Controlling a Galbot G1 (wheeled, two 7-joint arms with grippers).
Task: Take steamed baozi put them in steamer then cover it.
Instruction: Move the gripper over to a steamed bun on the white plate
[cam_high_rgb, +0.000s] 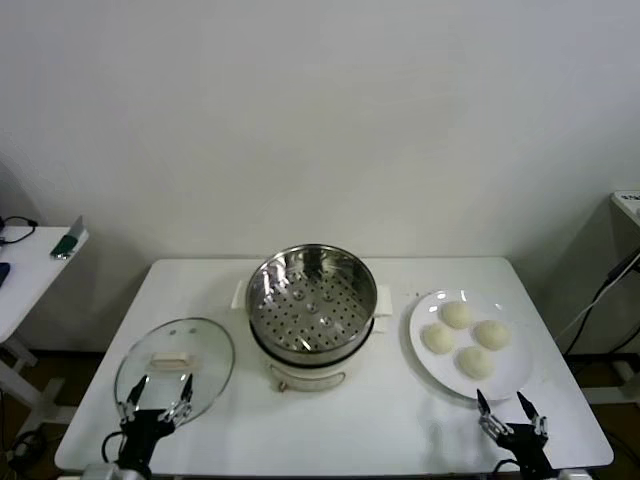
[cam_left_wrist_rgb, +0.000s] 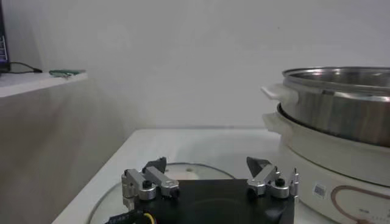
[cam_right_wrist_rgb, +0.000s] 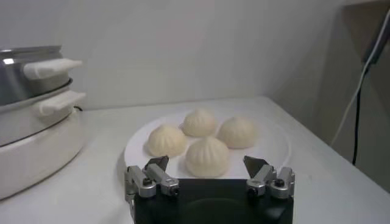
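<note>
Steamer (cam_high_rgb: 311, 300) upright, mouth up, uncovered; four baozi (cam_right_wrist_rgb: 207, 156) just ahead of right hand (cam_right_wrist_rgb: 207, 168), apparently peaks up. Both hands wide, empty; left hand (cam_left_wrist_rgb: 209, 172) over glass lid (cam_high_rgb: 175, 365).

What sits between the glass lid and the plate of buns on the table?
The steamer, uncovered and empty, stands between the glass lid on the robot's left and the plate holding four baozi on its right; the head view shows this.
</note>
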